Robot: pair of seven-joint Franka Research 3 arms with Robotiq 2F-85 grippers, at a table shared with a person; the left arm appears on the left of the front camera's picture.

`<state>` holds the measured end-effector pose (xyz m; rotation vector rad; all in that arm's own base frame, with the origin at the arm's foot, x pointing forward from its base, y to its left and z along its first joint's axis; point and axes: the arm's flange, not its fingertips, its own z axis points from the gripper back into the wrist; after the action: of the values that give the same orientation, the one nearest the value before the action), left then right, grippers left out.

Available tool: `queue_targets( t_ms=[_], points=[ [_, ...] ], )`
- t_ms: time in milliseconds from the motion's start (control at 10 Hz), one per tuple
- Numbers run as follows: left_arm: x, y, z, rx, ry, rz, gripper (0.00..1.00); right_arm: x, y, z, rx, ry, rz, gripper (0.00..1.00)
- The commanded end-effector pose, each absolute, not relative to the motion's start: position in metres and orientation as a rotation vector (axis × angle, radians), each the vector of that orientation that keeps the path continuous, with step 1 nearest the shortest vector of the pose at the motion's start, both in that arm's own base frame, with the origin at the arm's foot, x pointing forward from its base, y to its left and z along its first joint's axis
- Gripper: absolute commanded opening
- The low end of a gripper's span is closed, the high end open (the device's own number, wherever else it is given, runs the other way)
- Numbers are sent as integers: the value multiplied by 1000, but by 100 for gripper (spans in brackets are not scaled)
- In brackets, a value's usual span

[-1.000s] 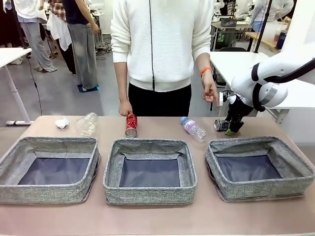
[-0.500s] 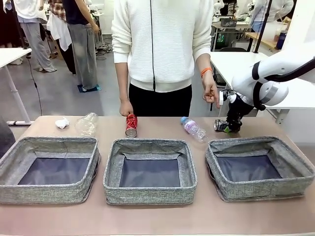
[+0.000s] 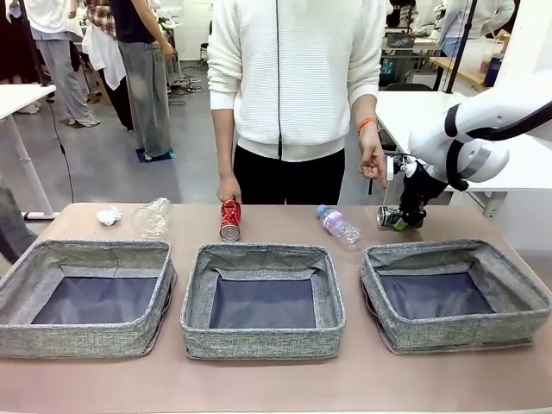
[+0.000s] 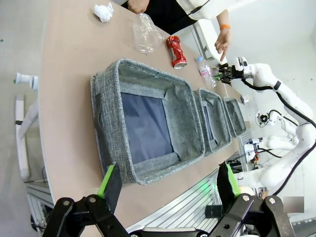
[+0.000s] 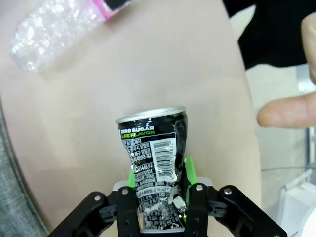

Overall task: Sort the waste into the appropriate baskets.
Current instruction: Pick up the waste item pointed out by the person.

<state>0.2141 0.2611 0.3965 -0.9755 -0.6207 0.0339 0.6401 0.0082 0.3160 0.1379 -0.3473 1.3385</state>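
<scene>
Baskets all bare: left basket (image 3: 86, 338), middle basket (image 3: 263, 341) and right basket (image 3: 457, 332) show nothing but dark floors, so no piece is sorted yet. Right jaws clamped on the black-and-silver can (image 3: 388, 217), its wall dented at the grip. The can is held sideways, low over the surface (image 3: 276, 379), just behind the far rim of the right basket; cannot tell whether it is clear of the surface. Person's hand (image 3: 373, 164) hangs close by, one finger pointing down toward that can. Left jaws wide apart, holding nothing, hanging off the near-left edge, short of the left basket. Other waste lies in a row along the far side: white paper ball (image 3: 109, 216), clear plastic container (image 3: 153, 216) just beside it, red drink can (image 3: 230, 219) behind the middle basket with the person's other hand (image 3: 228, 188) just behind it, blue-capped bottle (image 3: 339, 226) between middle and right baskets. Judgement: first pick in hand, drop not yet made; this can to place, then four pieces to fetch and sort
</scene>
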Motion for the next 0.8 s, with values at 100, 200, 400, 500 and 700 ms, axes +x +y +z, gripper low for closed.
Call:
queue_targets(
  t_ms=[100, 200, 400, 500, 700],
  points=[
    [214, 261, 398, -985, -647, 19, 100, 562, -29, 441, 153, -404, 1016, 0],
    [214, 261, 398, -985, -647, 19, 100, 516, -35, 492, 209, -460, 862, 0],
    [214, 261, 398, -985, -647, 19, 100, 428, -2, 554, 273, -628, 702, 0],
    [214, 261, 398, -985, -647, 19, 100, 395, 18, 568, 349, -640, 678, 0],
    [214, 261, 398, -985, -647, 19, 100, 331, 66, 568, 353, -623, 569, 0]
  ],
)
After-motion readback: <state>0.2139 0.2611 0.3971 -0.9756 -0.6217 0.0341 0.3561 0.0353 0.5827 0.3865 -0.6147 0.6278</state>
